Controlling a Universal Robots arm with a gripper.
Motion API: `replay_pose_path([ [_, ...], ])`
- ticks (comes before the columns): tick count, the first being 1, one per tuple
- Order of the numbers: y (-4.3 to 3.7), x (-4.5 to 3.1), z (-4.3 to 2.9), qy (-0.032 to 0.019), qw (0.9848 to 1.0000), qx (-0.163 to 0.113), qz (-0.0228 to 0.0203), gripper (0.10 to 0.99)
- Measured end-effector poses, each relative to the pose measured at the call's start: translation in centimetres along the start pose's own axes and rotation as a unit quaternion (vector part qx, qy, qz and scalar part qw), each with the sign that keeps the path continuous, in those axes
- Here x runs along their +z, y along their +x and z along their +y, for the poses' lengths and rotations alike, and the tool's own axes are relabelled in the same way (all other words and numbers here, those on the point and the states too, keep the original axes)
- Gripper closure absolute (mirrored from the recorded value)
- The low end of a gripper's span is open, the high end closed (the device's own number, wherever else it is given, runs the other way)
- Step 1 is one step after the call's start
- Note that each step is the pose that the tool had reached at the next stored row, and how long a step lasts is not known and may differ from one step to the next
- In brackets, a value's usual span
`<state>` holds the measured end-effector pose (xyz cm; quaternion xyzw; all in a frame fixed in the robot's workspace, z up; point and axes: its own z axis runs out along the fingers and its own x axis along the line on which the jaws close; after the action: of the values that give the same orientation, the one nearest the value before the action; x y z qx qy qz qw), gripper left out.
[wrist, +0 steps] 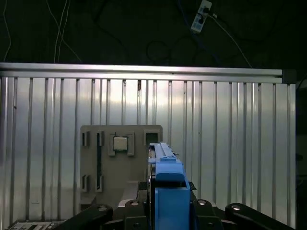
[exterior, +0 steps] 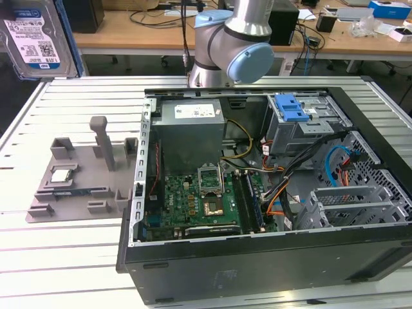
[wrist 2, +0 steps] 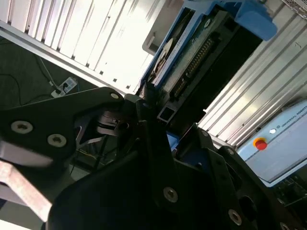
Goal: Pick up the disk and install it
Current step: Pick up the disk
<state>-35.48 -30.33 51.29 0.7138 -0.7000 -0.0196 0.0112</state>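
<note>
Fingers [wrist 2: 148, 129] are clamping the disk [exterior: 32, 35] by its edges, holding it high at upper left of the exterior view, prob. so it's clearing the open PC case [exterior: 257, 273] wall; grey tray [exterior: 71, 190] is lying lower left.

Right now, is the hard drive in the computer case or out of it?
Out. The gripper clamps the hard drive in the air, apart from the open computer case.

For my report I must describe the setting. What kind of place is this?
Probably a robotics lab or workshop. A robot arm stands at a slotted aluminium table bearing an open computer case; its gripper holds the disk; wooden desks with cables stand behind.
</note>
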Motion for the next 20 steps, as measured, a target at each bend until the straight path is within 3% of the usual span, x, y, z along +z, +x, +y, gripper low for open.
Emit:
replay_pose_path([
  [1, -0.04, -0.99, 0.05, 0.0, 1.0, 0.0, -0.0001, 0.718],
  [6, -0.03, -1.01, -0.39, 0.0, 1.0, 0.0, -0.0001, 0.718],
  [12, -0.01, -1.08, -2.04, 0.0001, 1.0, 0.0, 0.0, 0.718],
  [16, 0.03, -1.15, -3.46, 0.0, 1.0, 0.0, 0.0001, 0.718],
  [20, 0.08, -1.25, -5.95, 0.0001, 1.0, 0.0, 0.0001, 0.718],
])
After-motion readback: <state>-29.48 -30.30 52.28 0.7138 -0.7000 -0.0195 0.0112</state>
